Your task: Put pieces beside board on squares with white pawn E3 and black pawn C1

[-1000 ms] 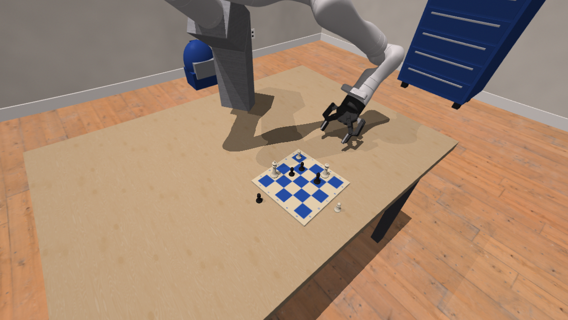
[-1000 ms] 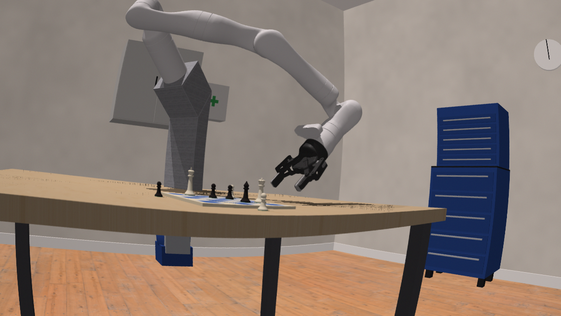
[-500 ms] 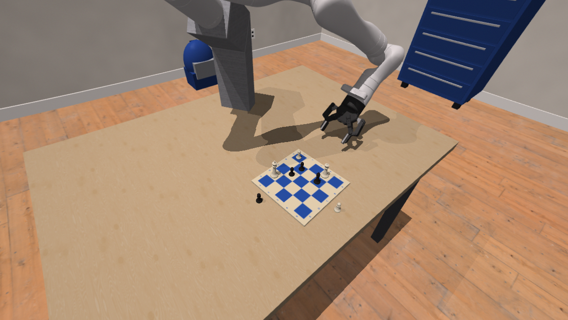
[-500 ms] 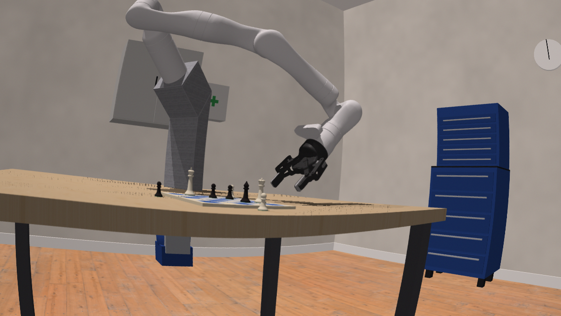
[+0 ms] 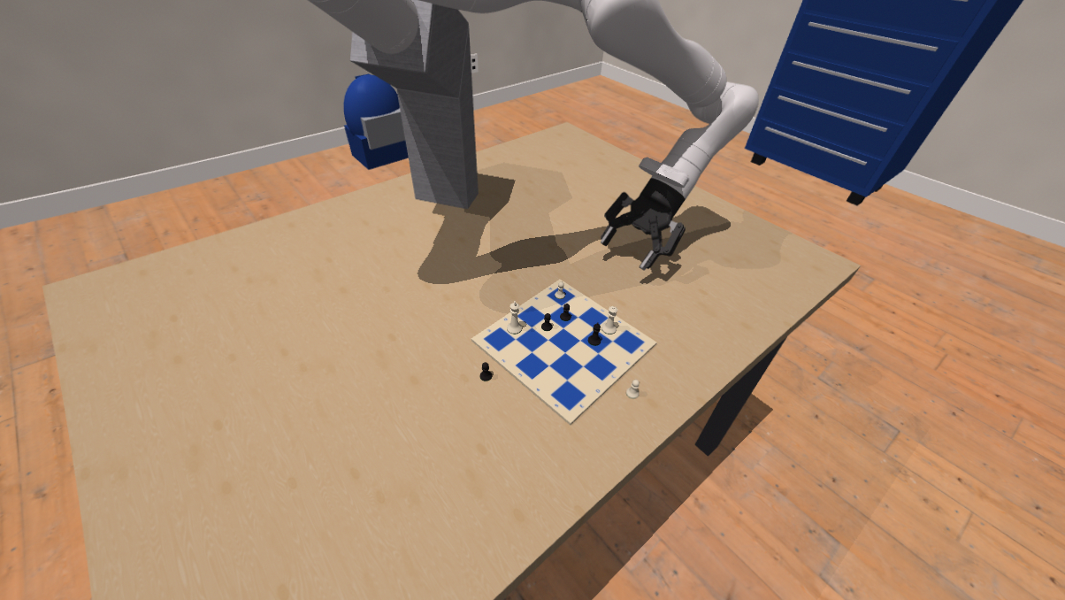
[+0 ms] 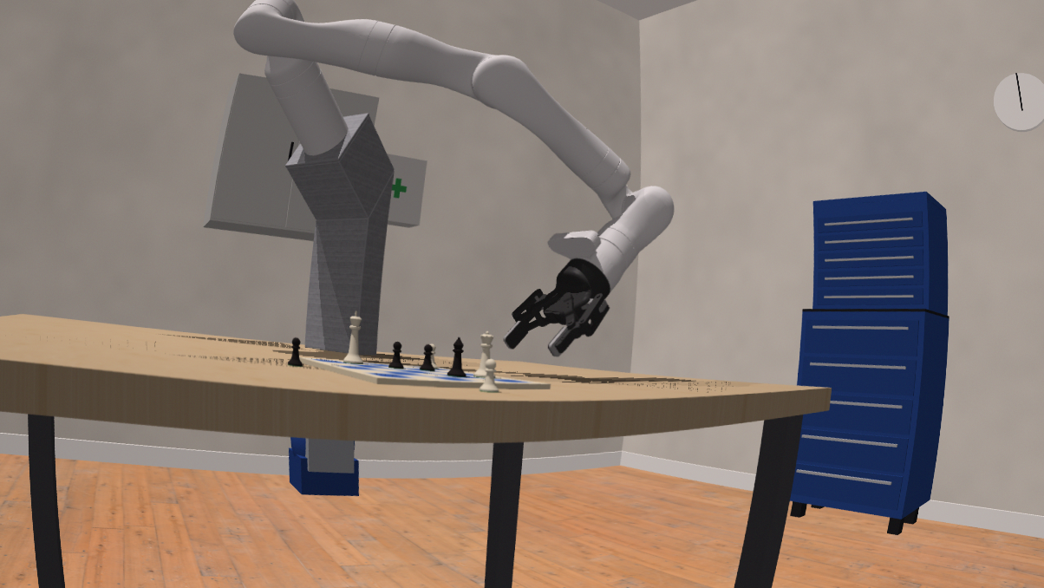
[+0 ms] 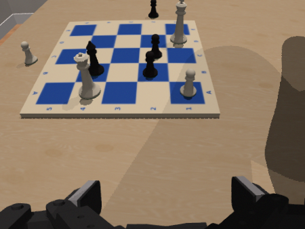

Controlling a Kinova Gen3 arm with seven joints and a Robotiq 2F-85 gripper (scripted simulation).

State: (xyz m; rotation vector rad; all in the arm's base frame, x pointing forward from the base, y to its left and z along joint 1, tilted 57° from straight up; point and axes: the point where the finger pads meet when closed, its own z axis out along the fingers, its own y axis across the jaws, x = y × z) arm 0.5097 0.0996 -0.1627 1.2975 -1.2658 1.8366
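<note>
Jaws (image 5: 642,240) wide open, nothing between them, hanging above the table (image 5: 223,387) just beyond the board's far corner, tilted down toward the board (image 5: 563,350). In the wrist view both fingertips show at the bottom edge, w/ bare table between them and the board's near edge.

White pawn (image 5: 633,388) stands upright on the table, off the board, just beside its right-near edge; in the wrist view it's at far left (image 7: 28,52), apart from the board. Black pawn (image 5: 486,371) stands upright on the table just off the board's left-near edge; wrist view shows it beyond the far edge (image 7: 153,8).

On the board, all upright: white king (image 5: 514,318) near the left corner, white queen (image 5: 610,319) toward the right side, another white pawn (image 5: 559,289) on the blue corner square nearest the jaws. Three black pcs in the middle: two black pawns (image 5: 547,321) and (image 5: 565,311) close together, and a taller black bishop (image 5: 594,334) near the queen. Edge letters and digits can be read in the wrist view, so can name squares.

Blue cabinet (image 5: 879,81) stands on the floor to the far right.
</note>
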